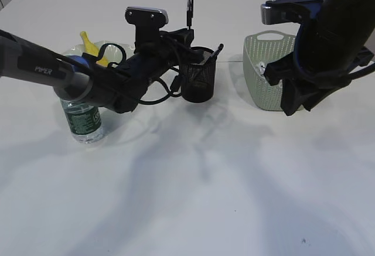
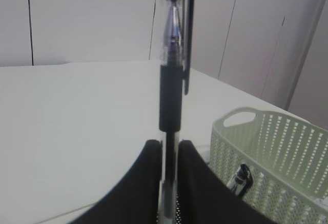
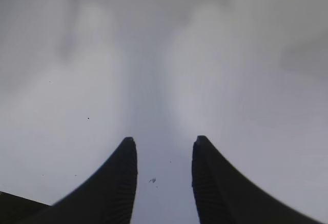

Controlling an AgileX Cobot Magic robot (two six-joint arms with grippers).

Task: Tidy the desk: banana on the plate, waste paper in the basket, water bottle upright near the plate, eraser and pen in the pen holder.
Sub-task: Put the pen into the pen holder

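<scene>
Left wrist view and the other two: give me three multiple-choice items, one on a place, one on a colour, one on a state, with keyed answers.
1. Where is the water bottle?
A. in the basket
B. upright on the table, front left
C. lying on the plate

2. What colour is the basket?
A. pale green
B. red
C. black

3. What is the left gripper doing?
A. open and empty
B. shut on a banana
C. shut on the pen

Answers: B, it stands below the left arm; A, its woven wall is pale green; C, its fingers pinch the black pen upright.
</scene>
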